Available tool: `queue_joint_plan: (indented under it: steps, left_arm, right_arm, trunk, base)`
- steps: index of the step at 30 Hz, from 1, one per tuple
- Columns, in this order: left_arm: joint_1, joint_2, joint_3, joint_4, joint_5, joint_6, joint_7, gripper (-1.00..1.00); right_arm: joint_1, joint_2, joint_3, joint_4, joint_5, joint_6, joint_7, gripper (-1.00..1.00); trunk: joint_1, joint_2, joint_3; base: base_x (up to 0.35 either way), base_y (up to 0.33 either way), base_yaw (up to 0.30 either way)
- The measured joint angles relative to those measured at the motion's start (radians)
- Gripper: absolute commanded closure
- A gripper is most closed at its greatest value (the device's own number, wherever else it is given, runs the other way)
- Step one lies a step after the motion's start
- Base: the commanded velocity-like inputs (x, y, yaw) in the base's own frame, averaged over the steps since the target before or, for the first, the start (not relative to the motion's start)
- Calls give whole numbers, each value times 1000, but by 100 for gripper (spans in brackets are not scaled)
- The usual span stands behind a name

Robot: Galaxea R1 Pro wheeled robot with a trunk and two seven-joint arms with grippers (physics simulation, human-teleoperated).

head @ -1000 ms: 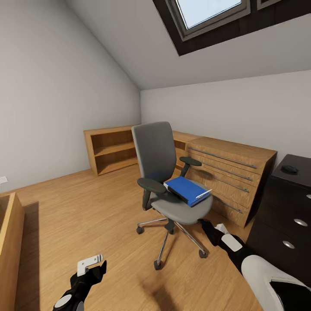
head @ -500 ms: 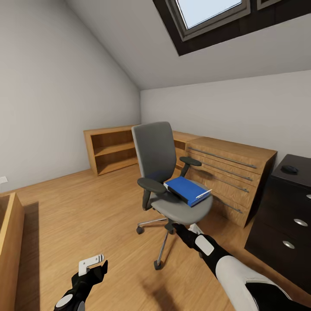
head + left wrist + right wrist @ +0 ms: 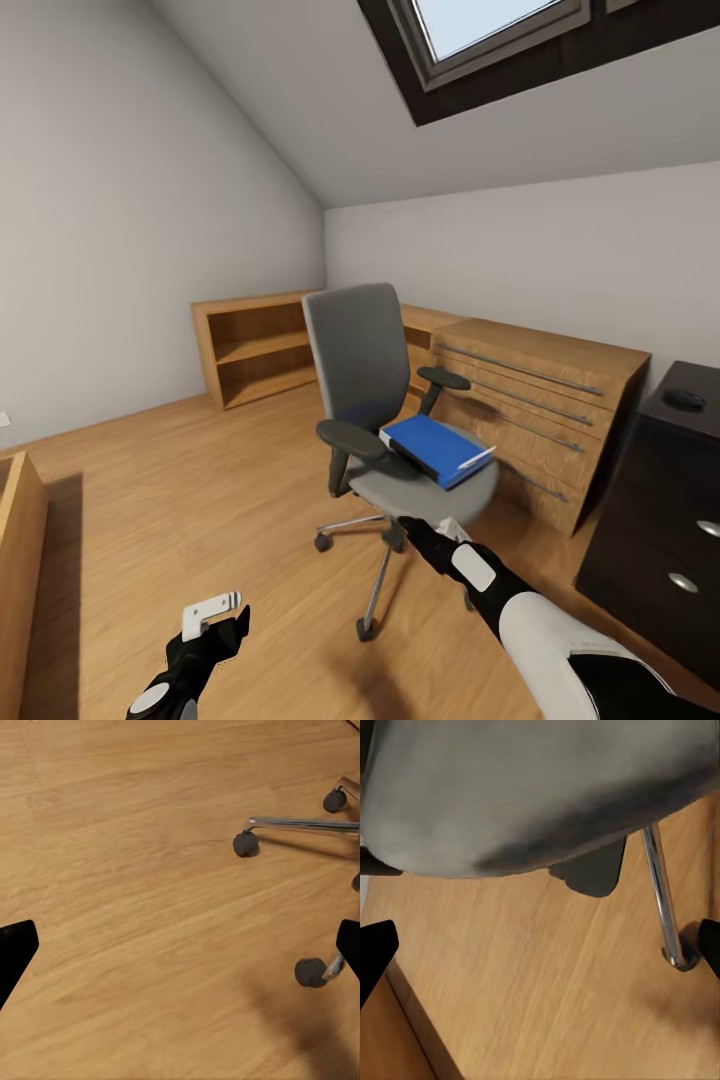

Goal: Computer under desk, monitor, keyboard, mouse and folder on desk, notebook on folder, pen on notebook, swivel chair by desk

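Two arms show in the head view. The swivel chair (image 3: 390, 420) stands mid-floor before a light wooden chest (image 3: 540, 415), well apart from the desk (image 3: 670, 520) at the right edge. The folder (image 3: 432, 447) lies on the seat with a pale pen (image 3: 474, 461) on its near edge. The mouse (image 3: 686, 398) sits on the desk top. The right gripper (image 3: 412, 528) reaches close to the seat's front edge; the left gripper (image 3: 212, 612) hangs low over the floor.

Left wrist view: fingers (image 3: 15, 949) spread wide, empty, above the wooden floor (image 3: 135, 870) near the chair's casters.

Right wrist view: fingers (image 3: 373, 949) spread wide, empty, in front of the grey seat's edge.
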Motion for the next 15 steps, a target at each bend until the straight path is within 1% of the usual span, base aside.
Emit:
queue_joint_plan:
  steps: [6, 7, 10, 15]
  left_arm:
    - [0, 0, 0, 0, 0, 0, 0, -100]
    - [0, 0, 0, 1, 0, 0, 0, -100]
    - [0, 0, 0, 1, 0, 0, 0, -100]
    - [0, 0, 0, 1, 0, -1, 0, -100]
  right_arm:
    - [0, 0, 1, 1, 3, 0, -1, -100]
    - [0, 0, 3, -1, -10, 1, 2, -100]
    - [0, 1, 0, 1, 3, 0, -1, -100]
    - [0, 1, 1, 1, 5, -1, -2, -100]
  trunk:
    - [0, 0, 0]
    - [0, 0, 0]
    - [0, 0, 0]
    - [0, 0, 0]
  base:
    - [318, 0, 0]
    - [321, 0, 0]
    - [321, 0, 0]
    - [320, 0, 0]
